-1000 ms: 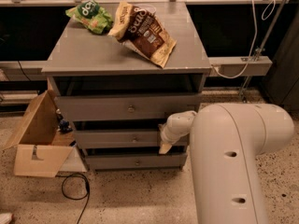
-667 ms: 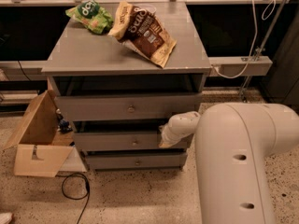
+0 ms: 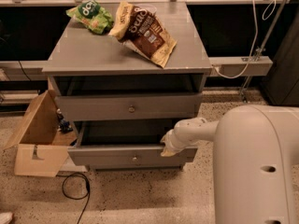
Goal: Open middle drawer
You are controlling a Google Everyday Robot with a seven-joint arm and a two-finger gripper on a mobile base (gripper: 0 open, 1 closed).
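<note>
step: pull phase, middle drawer (image 3: 112,156) partly out | gripper (image 3: 168,147) at its right top edge, grip state can't tell | next: straight outward pull

Here's the tally: two snack bags on the grey surface (image 3: 93,50), one green bag (image 3: 91,15) and one brown-and-yellow chip bag (image 3: 147,31). Two grey drawer fronts show, the upper drawer (image 3: 93,107) and the pulled-out middle drawer (image 3: 103,157). Two round knobs, the upper knob (image 3: 131,108) and the lower knob (image 3: 134,158). One cardboard box (image 3: 35,160), one black cable (image 3: 74,190) on the floor. One gripper (image 3: 167,147), at the middle drawer's right end.
</note>
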